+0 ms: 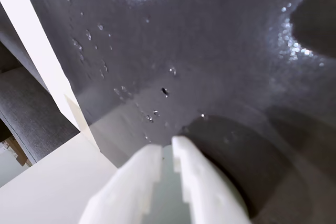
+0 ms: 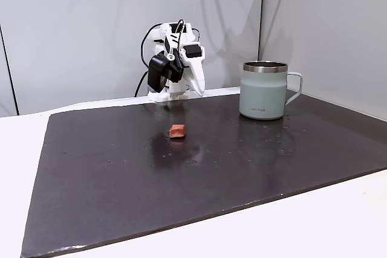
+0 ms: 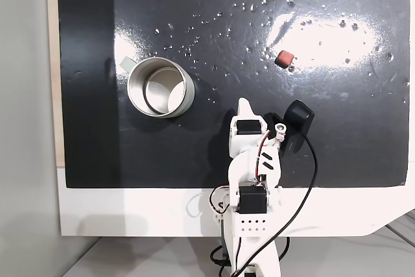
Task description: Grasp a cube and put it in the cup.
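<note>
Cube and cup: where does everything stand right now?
Gripper nearly shut, empty, folded back at the base. Cube loose on the dark mat, untouched. Cup upright, apart from it. Nothing between them.

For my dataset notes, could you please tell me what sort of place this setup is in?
Probably an indoor tabletop test bench: a dark mat on a white table against plain pale walls, with a small white arm, a mug and a red cube.

In a fixed view from the front, the cube lies on the mat near its middle, and the cup stands to the right and a little farther back — well apart. The arm sits folded at the mat's far edge, behind the cube. The mat covers the bench.
</note>
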Motion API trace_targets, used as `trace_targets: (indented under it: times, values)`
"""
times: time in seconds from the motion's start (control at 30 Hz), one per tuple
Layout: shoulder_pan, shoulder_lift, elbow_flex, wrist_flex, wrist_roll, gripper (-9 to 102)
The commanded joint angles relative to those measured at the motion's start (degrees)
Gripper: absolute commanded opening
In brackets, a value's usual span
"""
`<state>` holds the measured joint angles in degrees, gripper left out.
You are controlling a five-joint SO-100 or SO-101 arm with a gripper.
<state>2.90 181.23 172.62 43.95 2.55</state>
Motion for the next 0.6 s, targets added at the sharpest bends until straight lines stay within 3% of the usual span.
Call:
trace_targets:
  times: [0.0,0.27,0.4,0.57]
  values:
    - [0.09,0.88,-0.44,-1.58,0.26,0]
    - [0.44,0.88,-2.11,0.0,1.05,0]
    - [2.37,-0.53,-9.84,3.69,-0.7,0]
    - [7.73,-16.61,-27.51,5.8,-0.62,0]
